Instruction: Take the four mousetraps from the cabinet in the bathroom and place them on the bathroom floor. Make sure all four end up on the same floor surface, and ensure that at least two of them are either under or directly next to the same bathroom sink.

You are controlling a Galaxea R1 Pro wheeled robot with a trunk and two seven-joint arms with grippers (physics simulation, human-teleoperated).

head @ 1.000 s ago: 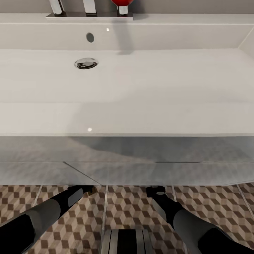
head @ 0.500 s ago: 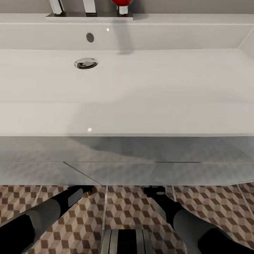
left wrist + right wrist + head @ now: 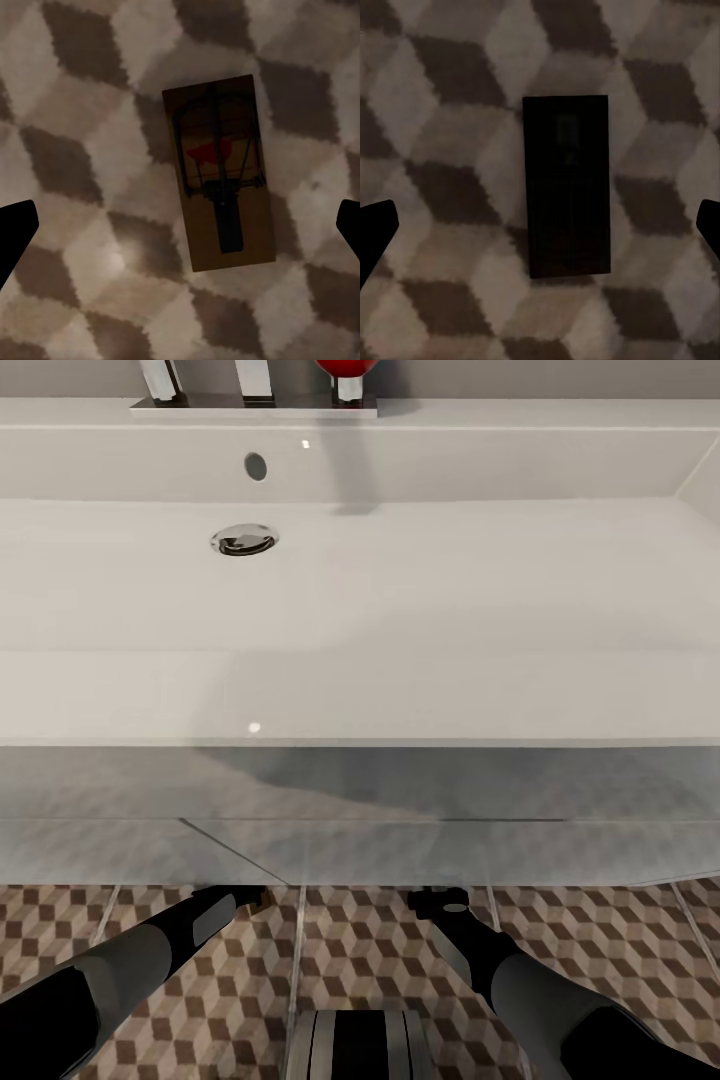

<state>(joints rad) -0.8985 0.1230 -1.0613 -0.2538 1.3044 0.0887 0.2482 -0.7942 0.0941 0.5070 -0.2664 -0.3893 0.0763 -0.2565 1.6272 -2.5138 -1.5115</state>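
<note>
Two mousetraps lie flat on the cube-patterned bathroom floor (image 3: 380, 960), one mousetrap (image 3: 219, 172) between the spread, released fingers of the left gripper (image 3: 180, 225), the darker second mousetrap (image 3: 566, 186) beneath the equally open right gripper (image 3: 540, 225), both arms reaching toward 12 o'clock under the white bathroom sink (image 3: 400, 690).

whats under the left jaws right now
A mousetrap lies flat on the cube-patterned bathroom floor, between the spread jaws and touched by neither. Its wire frame and a red patch face up. Whatever lies beneath the trap is covered.
</note>
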